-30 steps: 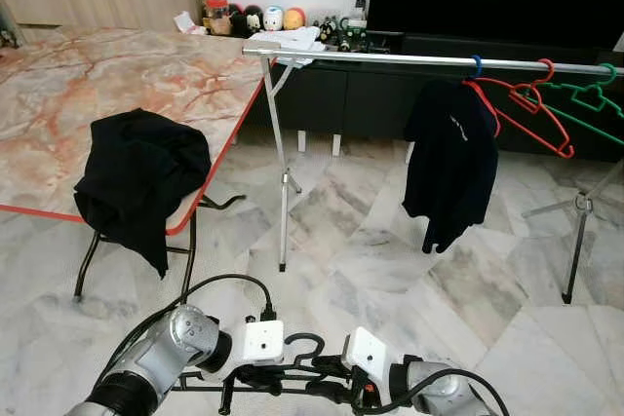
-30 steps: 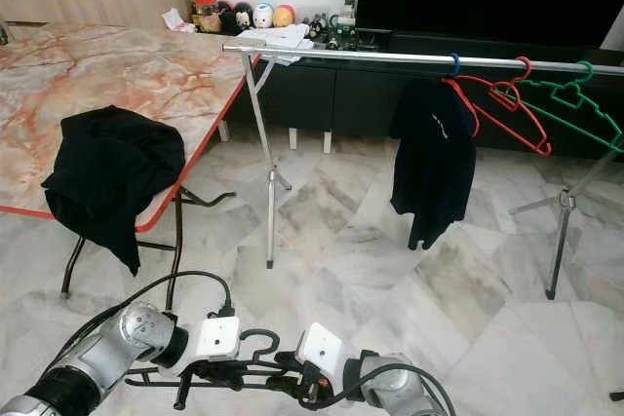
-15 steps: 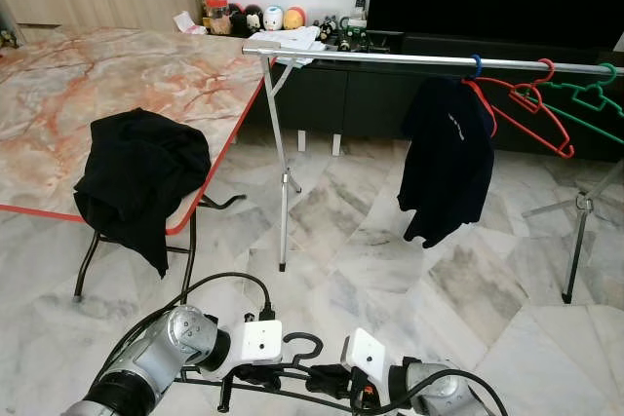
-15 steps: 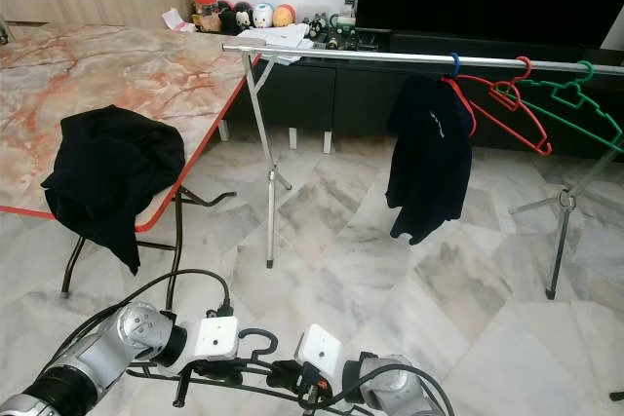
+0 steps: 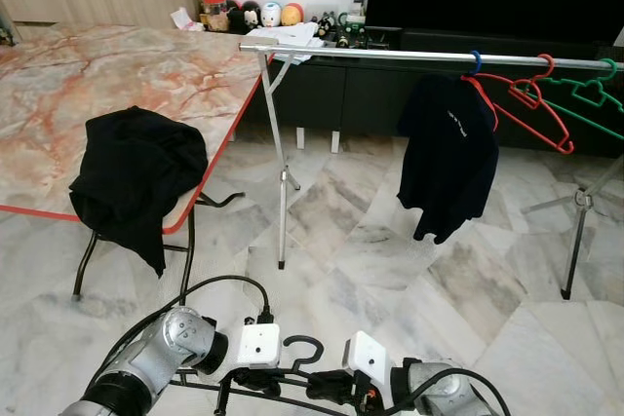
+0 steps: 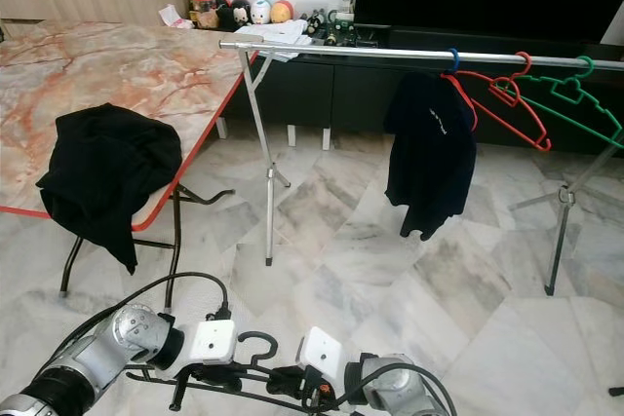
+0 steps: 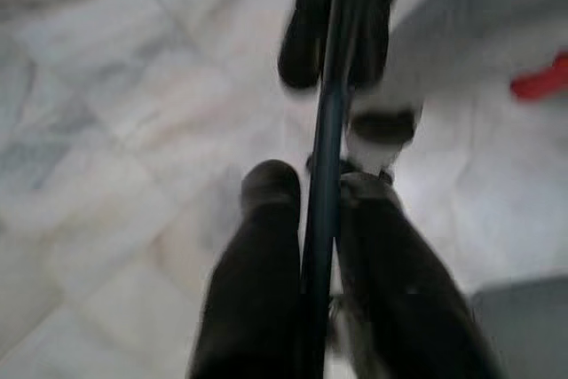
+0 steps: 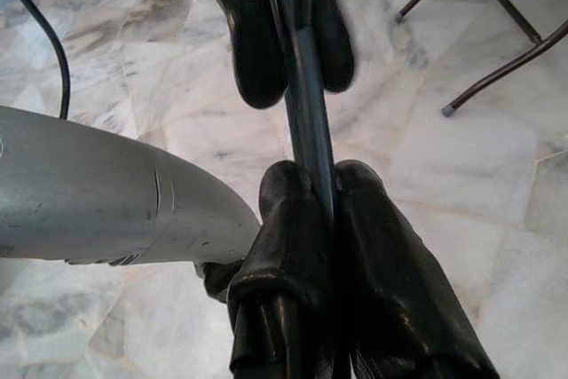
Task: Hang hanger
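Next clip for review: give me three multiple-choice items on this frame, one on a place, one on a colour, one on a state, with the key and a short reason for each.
1. Where does the loose black garment lie?
A. on the floor
B. draped over the marble table's edge
C. on the TV console

2. What colour is the hanger nearest the rail's right end?
A. green
B. yellow
C. white

3. How is the black hanger held?
A. hooked on the rail
B. lying on the floor
C. gripped by both grippers

Key:
1 B: the black garment hangs over the marble table.
2 A: the green hanger sits outermost on the rail.
3 C: left gripper and right gripper clamp the black hanger.
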Controlling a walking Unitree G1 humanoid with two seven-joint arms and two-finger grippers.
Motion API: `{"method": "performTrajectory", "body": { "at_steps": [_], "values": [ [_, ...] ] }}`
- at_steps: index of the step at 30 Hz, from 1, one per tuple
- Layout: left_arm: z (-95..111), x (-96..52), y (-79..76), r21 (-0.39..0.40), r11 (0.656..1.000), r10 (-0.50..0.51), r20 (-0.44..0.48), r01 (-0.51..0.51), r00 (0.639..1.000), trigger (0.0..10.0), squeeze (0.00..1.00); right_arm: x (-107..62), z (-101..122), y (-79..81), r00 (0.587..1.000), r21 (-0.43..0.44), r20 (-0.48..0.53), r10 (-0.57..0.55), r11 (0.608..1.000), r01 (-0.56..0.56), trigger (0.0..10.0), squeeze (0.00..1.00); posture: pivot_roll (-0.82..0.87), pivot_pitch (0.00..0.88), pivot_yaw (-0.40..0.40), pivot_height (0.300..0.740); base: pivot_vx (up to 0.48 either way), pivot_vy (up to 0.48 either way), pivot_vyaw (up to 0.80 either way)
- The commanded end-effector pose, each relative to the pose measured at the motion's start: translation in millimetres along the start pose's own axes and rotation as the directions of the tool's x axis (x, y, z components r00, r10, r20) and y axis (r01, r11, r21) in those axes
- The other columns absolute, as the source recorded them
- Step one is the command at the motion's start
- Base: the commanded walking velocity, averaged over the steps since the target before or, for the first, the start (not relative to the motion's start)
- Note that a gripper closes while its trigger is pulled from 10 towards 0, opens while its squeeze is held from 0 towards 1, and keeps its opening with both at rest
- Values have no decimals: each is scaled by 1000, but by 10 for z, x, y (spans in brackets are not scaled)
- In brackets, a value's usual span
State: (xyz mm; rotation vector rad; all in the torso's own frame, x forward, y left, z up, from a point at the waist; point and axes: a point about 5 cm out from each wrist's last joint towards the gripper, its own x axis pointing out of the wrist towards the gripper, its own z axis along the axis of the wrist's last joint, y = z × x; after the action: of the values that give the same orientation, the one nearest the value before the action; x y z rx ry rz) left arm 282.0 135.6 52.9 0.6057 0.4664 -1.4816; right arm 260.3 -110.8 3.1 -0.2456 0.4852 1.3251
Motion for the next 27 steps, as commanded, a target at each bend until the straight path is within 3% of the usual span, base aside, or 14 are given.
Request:
{"method": "performTrajectory", "body": {
  "at_steps": [1, 13, 23, 24, 26, 27],
  "values": [
    [19, -36, 6, -36, 999, -29, 38, 30, 999, 10000, 1000, -14, -25, -2, 1000, -13, -27, -9, 1000, 9, 0, 0, 83, 72, -2, 740, 0, 0, 0],
    [-39, -130, -32, -93, 992, -80, 51, 85, 995, 10000, 1000, -62, -184, 64, 996, 8, -90, -9, 1000, 9, 0, 0, 80, 74, -4, 740, 0, 0, 0],
    [-122, -319, 90, -161, 984, 79, 47, -70, 996, 10000, 1000, -236, -451, 150, 985, 53, -172, -30, 998, 40, 0, 0, 81, 77, -2, 740, 0, 0, 0],
    [-190, -356, 112, -201, 968, 161, 38, -150, 986, 10000, 1000, -287, -522, 170, 983, 84, -172, -67, 993, 82, 0, 0, 80, 78, -2, 740, 0, 0, 0],
    [-244, -373, 116, -220, 954, 215, 25, -204, 976, 10000, 1000, -320, -559, 170, 980, 105, -168, -104, 987, 123, 0, 0, 80, 80, 0, 740, 0, 0, 0],
    [-305, -371, 132, -246, 929, 285, -7, -278, 959, 10000, 651, -348, -576, 149, 975, 124, -162, -154, 977, 174, 0, 0, 80, 80, 0, 740, 0, 0, 0]
  ]
}}
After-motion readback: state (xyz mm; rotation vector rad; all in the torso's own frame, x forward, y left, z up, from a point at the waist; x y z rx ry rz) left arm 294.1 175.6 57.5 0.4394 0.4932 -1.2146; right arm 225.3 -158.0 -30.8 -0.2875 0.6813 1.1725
